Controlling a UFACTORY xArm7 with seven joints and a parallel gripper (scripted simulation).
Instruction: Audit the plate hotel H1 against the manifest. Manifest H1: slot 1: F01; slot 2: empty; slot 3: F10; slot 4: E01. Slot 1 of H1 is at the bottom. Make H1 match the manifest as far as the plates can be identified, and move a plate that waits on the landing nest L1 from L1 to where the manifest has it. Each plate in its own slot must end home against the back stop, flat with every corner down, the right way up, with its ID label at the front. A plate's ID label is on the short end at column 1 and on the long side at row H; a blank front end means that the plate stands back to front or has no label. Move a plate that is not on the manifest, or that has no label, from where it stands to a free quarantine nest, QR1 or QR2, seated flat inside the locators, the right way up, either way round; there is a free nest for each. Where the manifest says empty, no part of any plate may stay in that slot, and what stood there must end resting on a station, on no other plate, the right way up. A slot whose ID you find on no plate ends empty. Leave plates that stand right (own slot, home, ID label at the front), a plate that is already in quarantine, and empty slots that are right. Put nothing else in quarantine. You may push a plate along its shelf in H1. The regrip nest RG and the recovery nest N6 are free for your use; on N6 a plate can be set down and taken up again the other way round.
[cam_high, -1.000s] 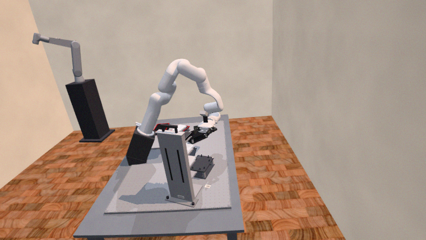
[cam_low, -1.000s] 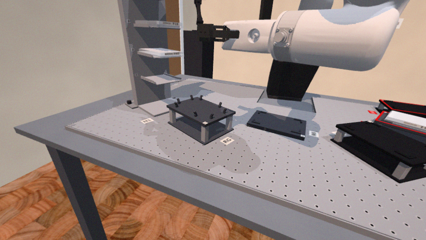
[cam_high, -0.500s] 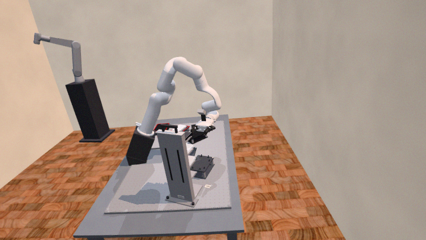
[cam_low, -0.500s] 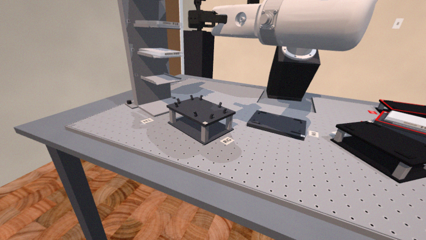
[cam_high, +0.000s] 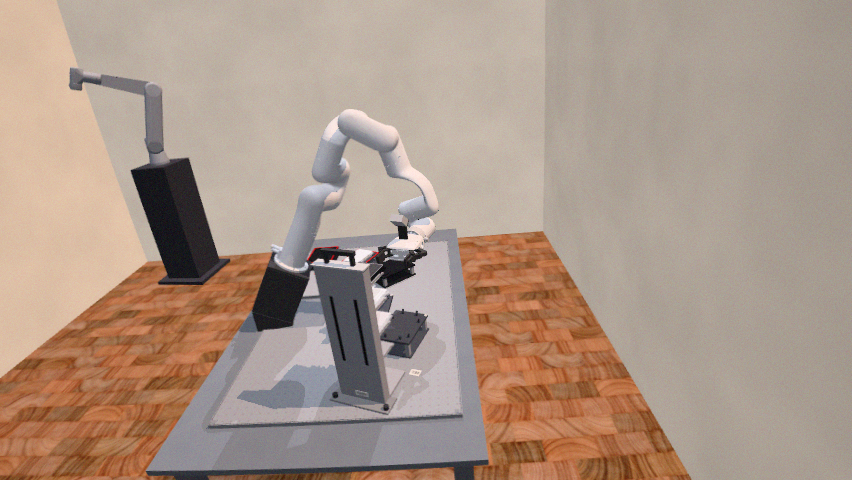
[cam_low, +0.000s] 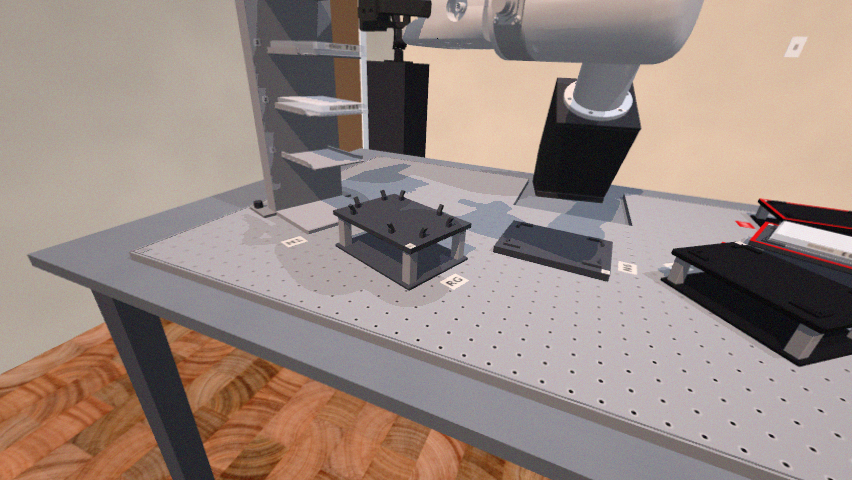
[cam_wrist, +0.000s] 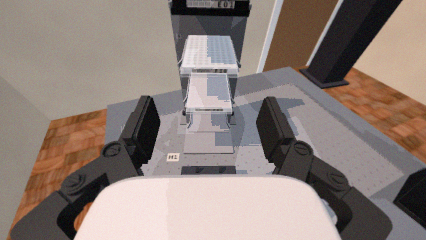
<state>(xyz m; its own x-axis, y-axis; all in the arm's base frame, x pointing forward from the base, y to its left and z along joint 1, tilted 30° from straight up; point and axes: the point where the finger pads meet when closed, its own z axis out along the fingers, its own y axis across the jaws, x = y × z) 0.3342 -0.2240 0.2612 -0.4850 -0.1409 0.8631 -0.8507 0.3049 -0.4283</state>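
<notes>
- Plate hotel H1 (cam_low: 257, 107) stood upright as a grey tower at the table's end, shelves facing the arm.
- A white well plate (cam_wrist: 208, 52) lay flat on an upper shelf, its front label too small to read.
- Another white plate (cam_wrist: 209, 94) sat on the shelf below, about flush with the one above.
- The top slot's plate (cam_wrist: 210, 4) showed a label reading E01.
- The bottom shelf (cam_low: 318, 157) appeared bare.
- A white plate (cam_low: 812, 236) lay in a red-edged nest.

open air between the spread gripper (cam_wrist: 209, 131) fingers and the plate hotel h1 (cam_wrist: 210, 30) ahead; its shelves face straight on. the plate (cam_wrist: 208, 92) sits on a lower shelf, a second plate (cam_wrist: 209, 56) above it, narrowing the gaps between shelves.
</notes>
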